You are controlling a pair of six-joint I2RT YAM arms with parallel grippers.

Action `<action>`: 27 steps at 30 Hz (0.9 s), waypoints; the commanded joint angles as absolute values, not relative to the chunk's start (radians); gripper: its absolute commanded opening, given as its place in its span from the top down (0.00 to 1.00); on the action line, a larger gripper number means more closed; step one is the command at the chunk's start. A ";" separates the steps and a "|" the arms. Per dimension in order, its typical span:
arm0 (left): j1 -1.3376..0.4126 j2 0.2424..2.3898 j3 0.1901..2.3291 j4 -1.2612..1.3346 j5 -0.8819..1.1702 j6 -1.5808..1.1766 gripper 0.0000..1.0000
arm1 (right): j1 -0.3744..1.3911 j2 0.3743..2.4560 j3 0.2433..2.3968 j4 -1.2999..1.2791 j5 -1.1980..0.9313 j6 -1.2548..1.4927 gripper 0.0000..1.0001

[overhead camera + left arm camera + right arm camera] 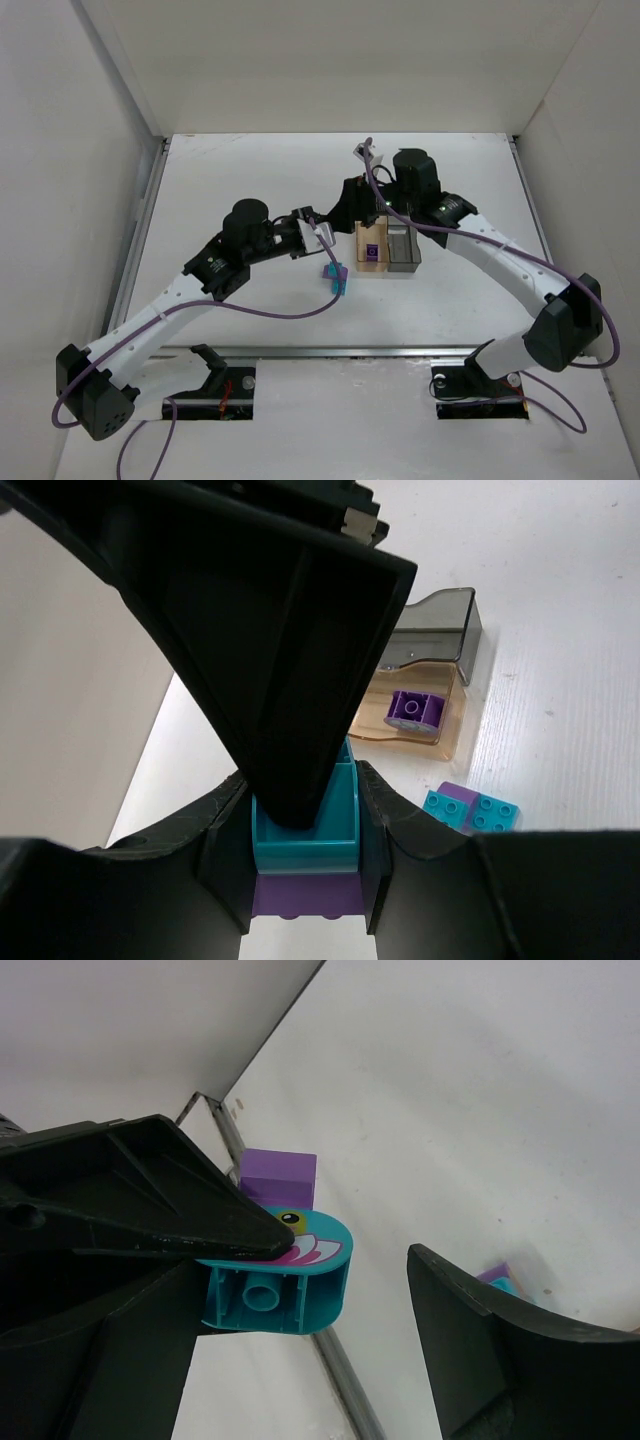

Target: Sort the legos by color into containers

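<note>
My left gripper (305,832) is shut on a teal lego (305,825) that is stuck to a purple lego (305,895), held above the table. My right gripper (350,1250) is open. Its fingers (180,1210) stand apart on either side of that teal lego (300,1280). The amber container (372,264) holds one purple lego (412,708). The grey container (403,255) stands right beside it. A purple and teal cluster of legos (335,276) lies on the table left of the containers.
White walls (100,150) enclose the table on three sides. A metal rail (345,1390) runs along the table's edge. Purple cables (290,312) trail from both arms.
</note>
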State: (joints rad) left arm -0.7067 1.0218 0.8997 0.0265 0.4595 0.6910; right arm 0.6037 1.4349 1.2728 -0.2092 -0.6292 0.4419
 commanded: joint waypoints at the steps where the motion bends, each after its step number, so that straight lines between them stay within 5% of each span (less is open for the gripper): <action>1: -0.707 1.012 0.950 0.081 0.486 0.684 1.00 | 0.614 1.447 1.336 -0.156 -0.657 0.446 0.16; 9: -0.707 1.022 0.950 0.081 0.468 0.675 1.00 | 0.643 1.503 1.385 -0.137 -0.710 0.456 0.18; 11: -0.707 1.022 0.950 0.081 0.459 0.675 1.00 | 0.643 1.514 1.385 -0.137 -0.738 0.456 0.30; 15: -0.707 1.022 0.928 0.110 0.459 0.675 1.00 | 0.652 1.525 1.394 -0.137 -0.752 0.465 0.74; 19: -0.707 1.031 0.928 0.110 0.450 0.666 1.00 | 0.652 1.525 1.385 -0.137 -0.741 0.465 1.00; 21: -0.707 1.031 0.928 0.110 0.439 0.666 0.99 | 0.652 1.516 1.385 -0.137 -0.741 0.474 1.00; 27: -0.707 1.031 0.928 0.087 0.439 0.676 0.55 | 0.652 1.516 1.385 -0.127 -0.712 0.508 1.00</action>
